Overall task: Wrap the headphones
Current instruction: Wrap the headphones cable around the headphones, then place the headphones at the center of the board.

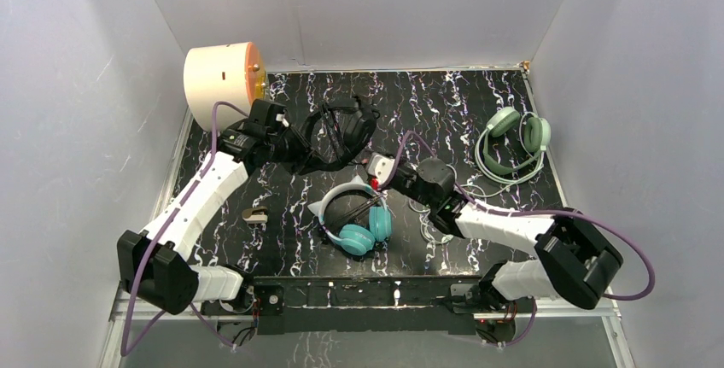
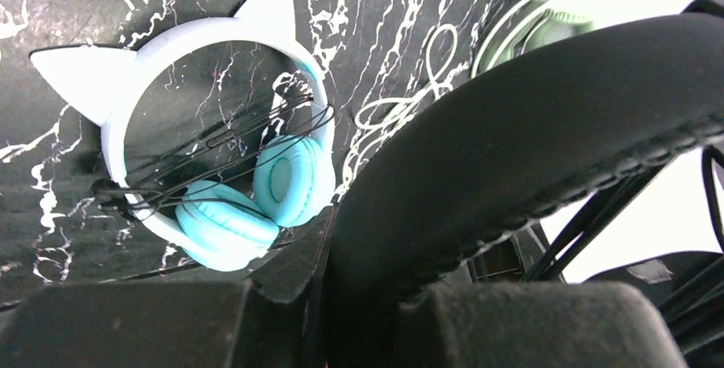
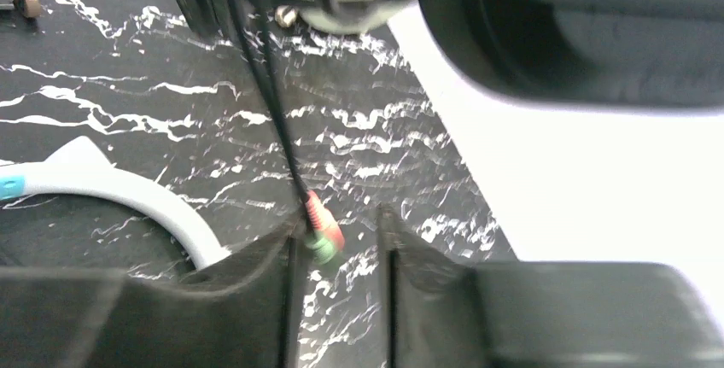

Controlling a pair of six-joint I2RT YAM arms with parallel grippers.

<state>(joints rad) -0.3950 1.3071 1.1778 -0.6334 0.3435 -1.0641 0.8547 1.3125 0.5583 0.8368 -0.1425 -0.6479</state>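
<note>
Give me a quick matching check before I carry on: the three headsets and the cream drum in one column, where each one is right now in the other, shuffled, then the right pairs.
Things:
1. teal cat-ear headphones
2. black headphones
3. green headphones
4. cream drum

Places:
A. at the far left corner of the table
B. far right side, lying free
C. band gripped in the left hand
D. middle of the near half, lying flat

Pairs: 1-D, 2-C, 3-B, 4-A
</note>
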